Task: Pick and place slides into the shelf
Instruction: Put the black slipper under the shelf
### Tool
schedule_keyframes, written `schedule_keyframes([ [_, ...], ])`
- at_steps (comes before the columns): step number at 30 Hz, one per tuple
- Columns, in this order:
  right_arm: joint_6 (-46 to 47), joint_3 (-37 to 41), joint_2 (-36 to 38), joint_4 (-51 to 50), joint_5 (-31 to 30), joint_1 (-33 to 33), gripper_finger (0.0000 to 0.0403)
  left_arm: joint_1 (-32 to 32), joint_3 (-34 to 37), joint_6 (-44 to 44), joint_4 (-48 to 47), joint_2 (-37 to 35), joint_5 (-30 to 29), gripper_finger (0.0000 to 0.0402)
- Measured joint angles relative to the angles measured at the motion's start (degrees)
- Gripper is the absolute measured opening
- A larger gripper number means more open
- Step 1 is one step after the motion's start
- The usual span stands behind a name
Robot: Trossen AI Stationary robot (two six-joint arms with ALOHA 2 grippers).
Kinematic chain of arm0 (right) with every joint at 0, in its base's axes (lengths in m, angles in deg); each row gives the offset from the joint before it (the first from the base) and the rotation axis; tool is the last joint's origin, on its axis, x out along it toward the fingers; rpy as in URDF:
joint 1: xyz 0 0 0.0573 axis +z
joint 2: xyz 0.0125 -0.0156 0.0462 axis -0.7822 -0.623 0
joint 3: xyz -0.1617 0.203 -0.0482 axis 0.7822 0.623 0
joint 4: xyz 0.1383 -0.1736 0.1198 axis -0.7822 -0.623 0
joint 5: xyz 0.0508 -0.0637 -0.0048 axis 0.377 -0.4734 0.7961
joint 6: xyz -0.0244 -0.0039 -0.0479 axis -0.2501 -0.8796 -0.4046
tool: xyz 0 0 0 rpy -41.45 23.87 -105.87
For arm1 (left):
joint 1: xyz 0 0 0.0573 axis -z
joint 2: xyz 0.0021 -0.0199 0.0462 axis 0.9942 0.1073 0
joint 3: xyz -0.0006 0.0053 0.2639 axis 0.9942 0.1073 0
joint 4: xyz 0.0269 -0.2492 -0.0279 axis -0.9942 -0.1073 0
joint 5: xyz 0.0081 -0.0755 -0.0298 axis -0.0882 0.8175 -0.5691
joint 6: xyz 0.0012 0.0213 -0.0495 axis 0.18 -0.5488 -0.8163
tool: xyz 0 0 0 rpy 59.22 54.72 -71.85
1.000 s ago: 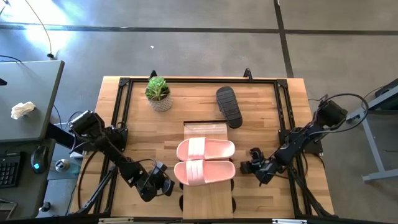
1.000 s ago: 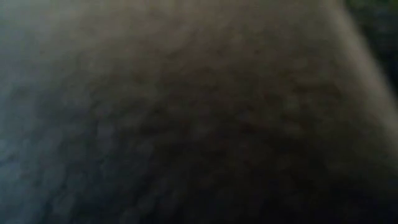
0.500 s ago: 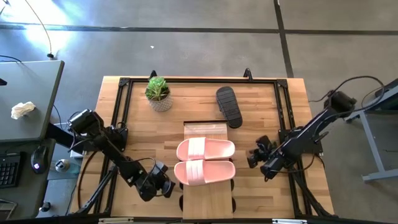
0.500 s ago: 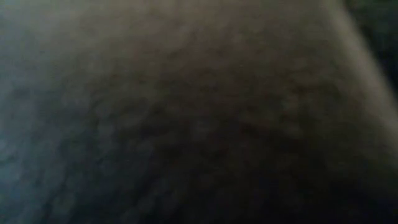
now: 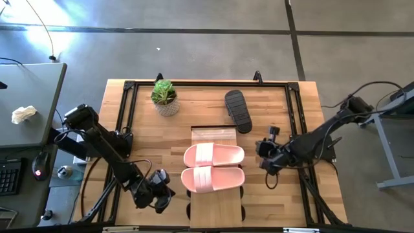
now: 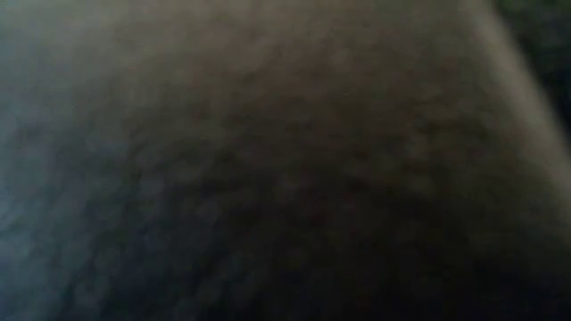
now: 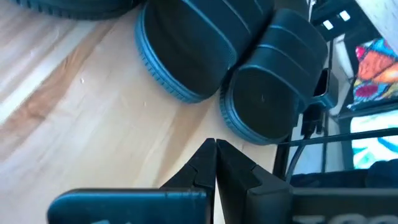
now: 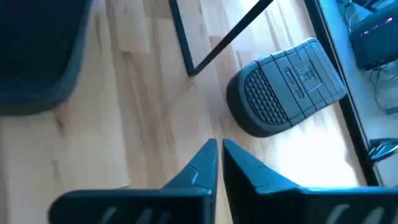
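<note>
Right hand (image 5: 261, 154) near, apparently facing, black slide (image 5: 238, 110)

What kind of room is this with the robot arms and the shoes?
Probably a robot lab or workshop, not a home. A wooden table with a black frame stands on a bare concrete floor, cables trail from the arms, and a desk with a keyboard sits beside it.

The low view is a dark blur with nothing discernible. Both pink slides (image 5: 213, 167) cover the shelf (image 5: 215, 206) middle. A black slide (image 8: 287, 87) is whole in the right wrist view.
</note>
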Motion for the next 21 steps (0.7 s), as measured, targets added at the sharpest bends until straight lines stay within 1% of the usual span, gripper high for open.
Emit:
schedule_keyframes([
  [3,-5.46,1.78,0.0,2.97,0.43,-2.74,0.0044,-0.19,0.0,2.15,0.28,-0.11,0.54,0.0],
  [6,-10.36,3.51,-0.02,5.93,0.8,-5.3,0.0096,-0.15,0.0,2.58,0.14,-0.11,1.28,0.0],
  [9,-14.83,5.4,-0.02,10.1,-1.39,-7.16,0.0149,-0.15,0.0,2.85,-0.1,-0.11,1.59,0.0],
  [12,-20.93,8.06,-0.02,16.09,-1.83,-8.83,0.0188,-0.15,0.0,3.51,-0.13,-0.11,3.71,0.0],
  [14,-25.3,9.85,-0.02,19.85,-1.57,-9.52,0.0202,-0.15,0.0,3.96,-0.11,-0.11,4.74,0.0],
  [16,-28.6,11.46,-0.02,23.47,-1.8,-10.11,0.0208,-0.15,0.0,4.04,-0.13,-0.11,4.78,0.0],
  [21,-32.57,12.97,-0.09,24.69,-5.74,-12.09,0.0207,-0.15,0.0,4.08,-0.36,-0.11,5.61,0.0],
])
